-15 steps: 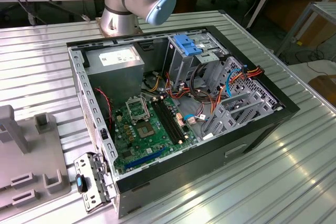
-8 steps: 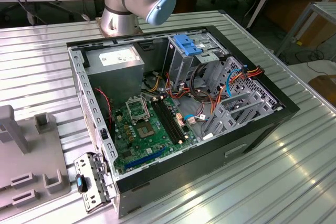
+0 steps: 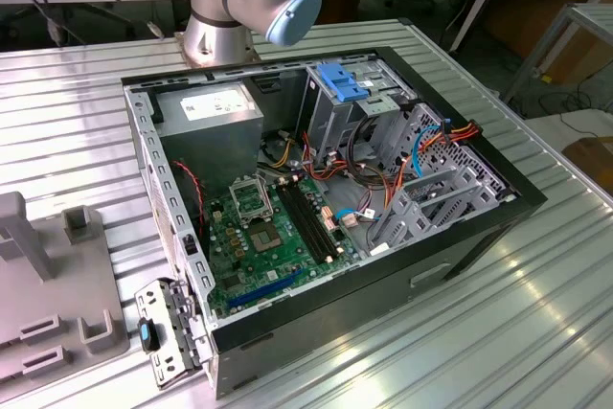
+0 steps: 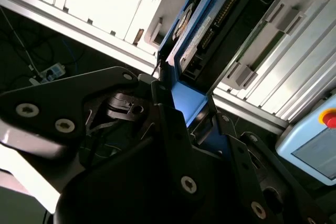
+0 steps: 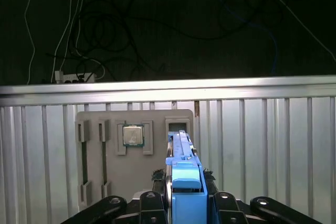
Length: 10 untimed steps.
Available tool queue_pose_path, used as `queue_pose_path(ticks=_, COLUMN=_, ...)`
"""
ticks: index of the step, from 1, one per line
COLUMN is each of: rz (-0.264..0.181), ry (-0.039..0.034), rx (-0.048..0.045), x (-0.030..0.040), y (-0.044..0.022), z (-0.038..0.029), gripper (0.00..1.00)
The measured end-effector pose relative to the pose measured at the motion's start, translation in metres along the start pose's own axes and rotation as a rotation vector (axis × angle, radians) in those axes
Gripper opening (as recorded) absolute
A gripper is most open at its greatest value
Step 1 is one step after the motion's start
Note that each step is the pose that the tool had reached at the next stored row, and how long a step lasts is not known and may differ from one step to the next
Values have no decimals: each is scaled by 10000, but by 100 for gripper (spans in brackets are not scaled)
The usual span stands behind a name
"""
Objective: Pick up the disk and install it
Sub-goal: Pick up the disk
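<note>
In both wrist views my gripper (image 5: pixel 186 205) (image 4: pixel 185 109) is shut on the disk's blue carrier frame (image 5: pixel 186 184), with black fingers (image 5: pixel 157 203) on either side of it. The disk (image 4: pixel 195 31) shows edge-on, a grey drive with a white label clipped in blue plastic (image 4: pixel 185 98). Its far end reaches the open slot of a grey fixture plate (image 5: pixel 100 182); whether it still sits in that slot I cannot tell. The open computer case (image 3: pixel 479 208) lies on the ribbed metal table in the exterior view.
A blue plastic latch sits on the case's drive bay, beside cables and the motherboard (image 3: pixel 268 237). The arm's base (image 3: pixel 230 7) stands behind the case. A grey fixture (image 3: pixel 57 304) lies at the exterior view's left. A processor chip (image 5: pixel 133 135) rests on the fixture plate.
</note>
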State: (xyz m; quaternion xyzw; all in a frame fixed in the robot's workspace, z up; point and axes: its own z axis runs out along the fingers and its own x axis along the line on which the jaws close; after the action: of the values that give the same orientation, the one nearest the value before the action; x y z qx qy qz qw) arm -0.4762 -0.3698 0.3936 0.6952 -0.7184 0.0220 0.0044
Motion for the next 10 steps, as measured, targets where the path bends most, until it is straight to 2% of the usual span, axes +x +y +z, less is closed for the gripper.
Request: queue_pose_path(ticks=10, rz=1, ry=0, rx=1, x=4, y=-8, z=-125, gripper=37)
